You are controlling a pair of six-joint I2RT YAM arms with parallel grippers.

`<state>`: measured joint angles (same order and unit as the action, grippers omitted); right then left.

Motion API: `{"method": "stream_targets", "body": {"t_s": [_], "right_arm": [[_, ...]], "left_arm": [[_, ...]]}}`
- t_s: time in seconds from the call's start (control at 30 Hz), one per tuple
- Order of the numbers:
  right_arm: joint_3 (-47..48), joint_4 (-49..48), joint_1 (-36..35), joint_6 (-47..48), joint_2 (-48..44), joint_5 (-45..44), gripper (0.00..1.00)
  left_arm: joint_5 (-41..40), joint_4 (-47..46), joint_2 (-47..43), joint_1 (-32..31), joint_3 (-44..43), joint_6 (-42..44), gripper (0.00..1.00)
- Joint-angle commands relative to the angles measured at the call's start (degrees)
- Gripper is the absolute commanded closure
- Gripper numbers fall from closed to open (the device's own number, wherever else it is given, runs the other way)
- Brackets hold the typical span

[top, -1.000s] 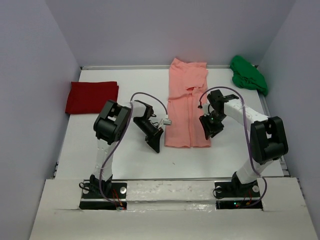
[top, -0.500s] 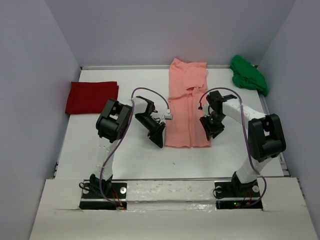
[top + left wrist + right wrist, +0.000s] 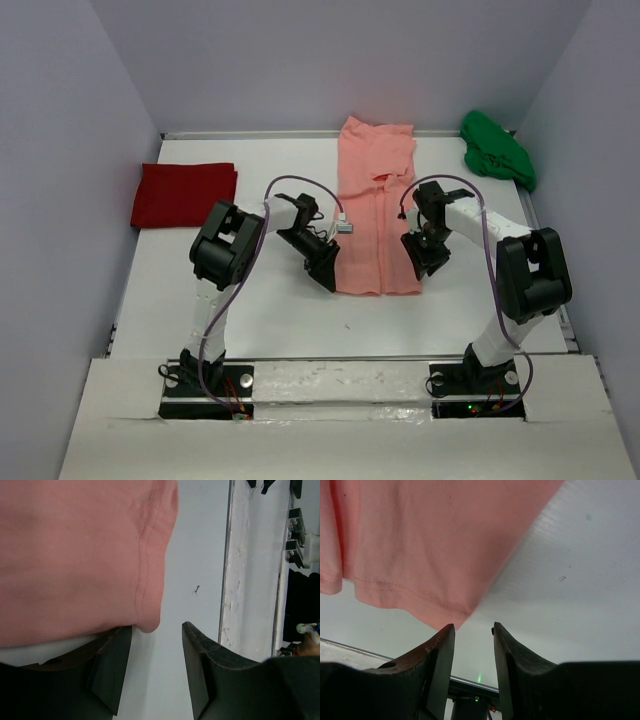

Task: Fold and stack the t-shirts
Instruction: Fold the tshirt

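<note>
left pincer (image 3: 156,630): released, at near-left corner of salmon-pink shirt (image 3: 372,215) | right pincer (image 3: 473,628): released, at near-right corner | shirt flat on worktop (image 3: 250,310)

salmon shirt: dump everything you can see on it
The salmon-pink shirt is soft, plain cloth, folded lengthwise into a long strip lying flat on the table, far end near the back edge. Its near end shows a stitched hem. The left gripper and right gripper sit open at its near corners; neither grips it.
</note>
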<state>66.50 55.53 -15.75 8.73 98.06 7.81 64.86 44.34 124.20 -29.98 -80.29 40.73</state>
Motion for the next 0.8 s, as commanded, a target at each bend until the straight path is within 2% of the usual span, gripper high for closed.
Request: {"method": "stream_targets", "body": {"t_s": [0.0, 0.33, 0.43, 0.47, 0.5, 0.57, 0.6, 0.7, 0.77], "right_arm": [[1.0, 0.7, 0.4, 0.1, 0.0, -1.0, 0.57], [0.3, 0.3, 0.4, 0.5, 0.4, -0.7, 0.63], [0.3, 0.5, 0.4, 0.7, 0.1, -0.9, 0.64], [0.5, 0.6, 0.4, 0.8, 0.2, -0.8, 0.65], [0.5, 0.7, 0.4, 0.8, 0.4, -0.8, 0.65], [0.6, 1.0, 0.4, 0.9, 0.9, -0.5, 0.66], [0.6, 1.0, 0.4, 1.1, 1.1, -0.4, 0.67], [0.6, 1.1, 0.4, 1.3, 1.6, 0.1, 0.69], [0.6, 1.1, 0.4, 1.3, 1.6, 0.2, 0.7]], "left_arm": [[-5.6, -7.4, -2.3, -1.4, 2.1, -2.8, 0.4], [-7.9, -8.5, -1.3, -3.2, 2.1, -4.1, 0.42], [-10.0, -9.5, -0.5, -3.2, 1.8, -6.3, 0.47], [-11.4, -10.8, -0.9, -3.2, 2.2, -7.0, 0.5], [-12.2, -11.1, -1.0, -3.5, 2.3, -7.5, 0.57], [-12.9, -11.4, -1.2, -3.5, 2.5, -8.2, 0.66], [-13.8, -12.0, -1.2, -3.6, 2.8, -8.7, 0.76], [-14.2, -12.2, -1.1, -3.8, 2.8, -9.1, 0.85], [-14.5, -12.3, -0.9, -3.9, 2.6, -9.2, 0.88]]}}
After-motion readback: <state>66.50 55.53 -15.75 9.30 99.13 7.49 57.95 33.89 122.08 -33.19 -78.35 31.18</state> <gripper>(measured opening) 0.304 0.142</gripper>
